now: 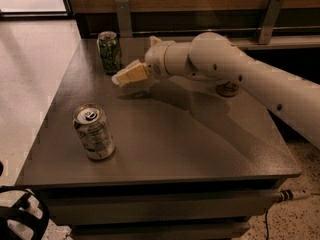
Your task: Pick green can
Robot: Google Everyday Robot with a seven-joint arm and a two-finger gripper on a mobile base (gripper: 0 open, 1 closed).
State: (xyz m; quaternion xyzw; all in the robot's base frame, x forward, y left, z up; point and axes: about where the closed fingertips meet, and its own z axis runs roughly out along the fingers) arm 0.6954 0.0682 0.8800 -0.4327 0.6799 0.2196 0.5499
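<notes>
The green can (109, 52) stands upright at the far left corner of the dark table (165, 139), with a dark green mottled pattern and a silver top. My gripper (121, 78), with pale yellow fingers, hovers just right of and slightly in front of the can, pointing left toward it. It holds nothing. The white arm (235, 74) reaches in from the right.
A silver-white can (93, 131) with grey print stands near the table's front left. An orange-gold can (227, 88) at the back right is mostly hidden behind the arm. A wooden wall with metal brackets runs behind the table. Tiled floor lies to the left.
</notes>
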